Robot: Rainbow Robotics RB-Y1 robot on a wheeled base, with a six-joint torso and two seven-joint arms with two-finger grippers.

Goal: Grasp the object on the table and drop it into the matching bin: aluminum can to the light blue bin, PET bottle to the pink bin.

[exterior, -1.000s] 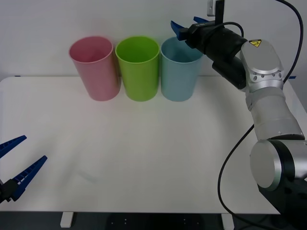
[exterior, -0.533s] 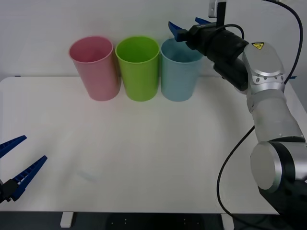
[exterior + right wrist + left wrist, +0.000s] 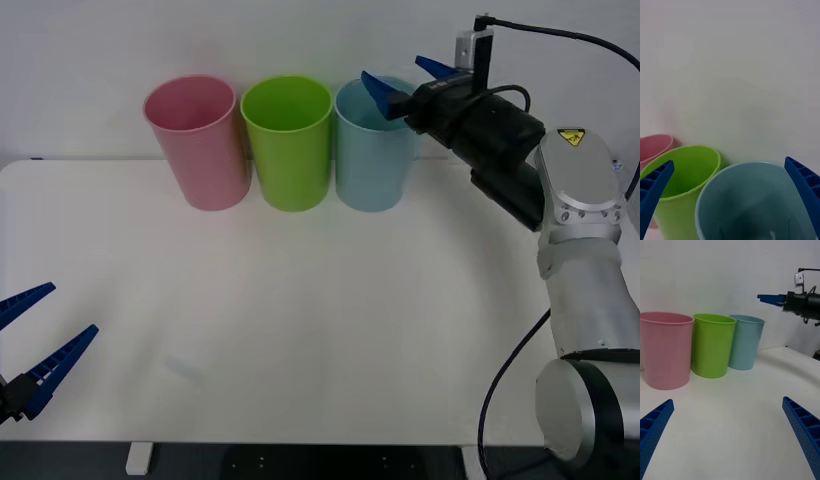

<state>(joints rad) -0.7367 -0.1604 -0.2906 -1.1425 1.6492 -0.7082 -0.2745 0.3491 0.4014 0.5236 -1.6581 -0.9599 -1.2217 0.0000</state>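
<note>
The light blue bin (image 3: 372,160) stands at the right end of a row of three at the back of the white table (image 3: 320,300). My right gripper (image 3: 395,75) hovers open over its rim, nothing between its fingers. Looking down past these fingers, my right gripper (image 3: 728,165) is above the light blue bin (image 3: 748,198). The pink bin (image 3: 200,150) stands at the left end of the row. The aluminum can is out of view. My left gripper (image 3: 70,310) rests open at the table's near left edge, and the left gripper (image 3: 727,402) faces the bins.
A lime green bin (image 3: 290,150) stands between the pink and light blue ones, all three close together. The right arm's black forearm and cable stretch over the table's back right corner. A white wall rises right behind the bins.
The right arm has drawn back to the right, and its open gripper has shifted right and slightly lower over the light blue bin. The left arm has not moved.
</note>
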